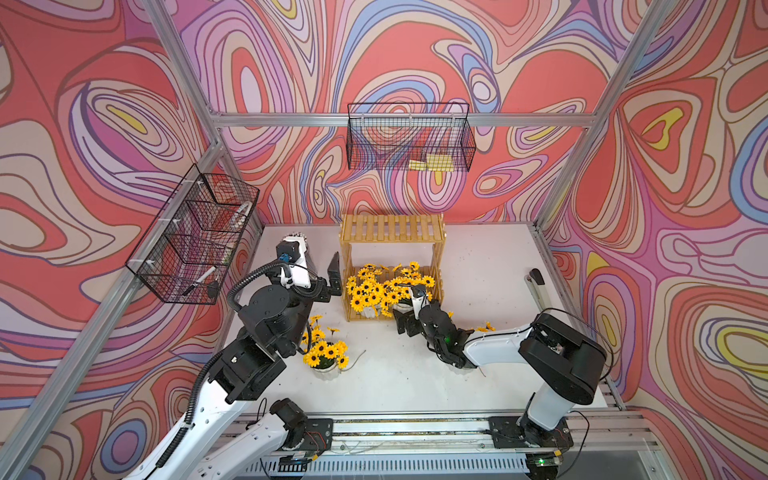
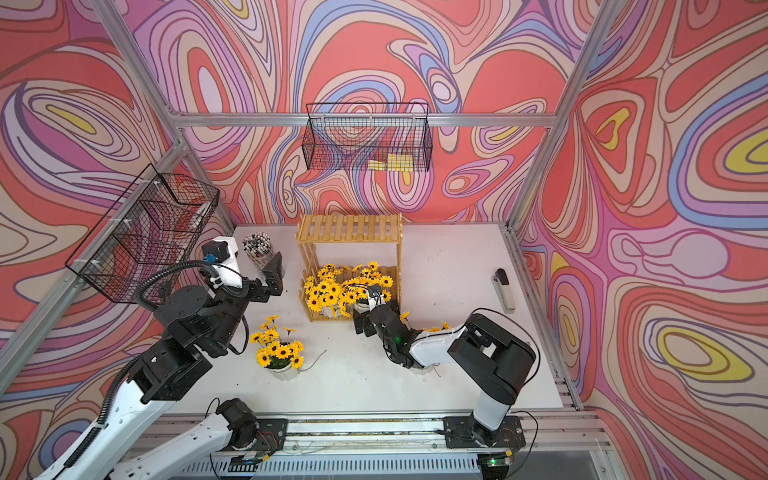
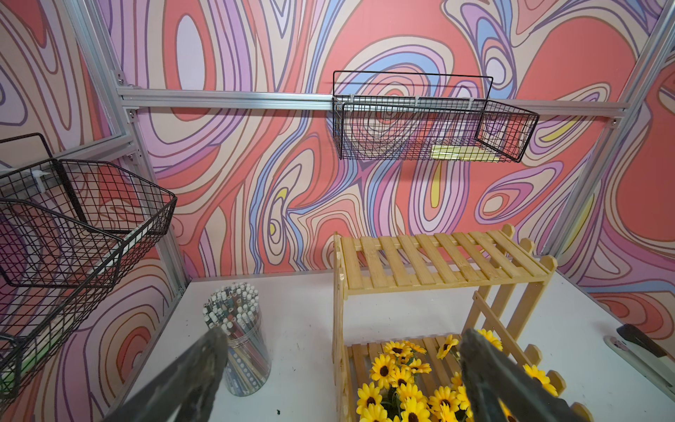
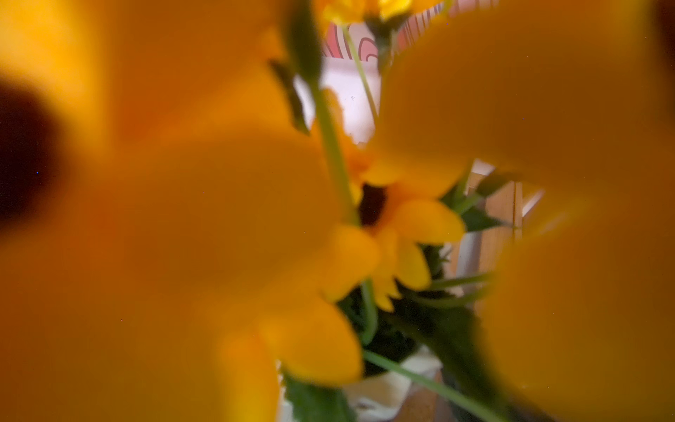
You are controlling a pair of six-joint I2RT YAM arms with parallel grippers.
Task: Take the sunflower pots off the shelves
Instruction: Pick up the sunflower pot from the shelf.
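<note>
Swirling pink walls [image 1: 415,50] enclose a white counter [image 1: 478,270]. The shelves [image 1: 390,227] hold yellow sunflower pots [image 1: 370,291] on the lower tier, and one pot [image 1: 326,357] stands near left. The left pincer [image 1: 335,275] gapes wide; the right pincer [image 1: 405,323] does too.

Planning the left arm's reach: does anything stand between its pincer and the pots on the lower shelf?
No: the front of the rack is open. The open left pincer hangs higher up, at the front, so no slats separate it from the pots.

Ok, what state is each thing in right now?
Left claw: open, empty.
Right claw: at the lower tier among flowers; open.
Shelves: top tier bare, lower tier holding sunflower pots.
Pot on the table: upright, off the shelves.
Pencil cup: upright, full.
</note>
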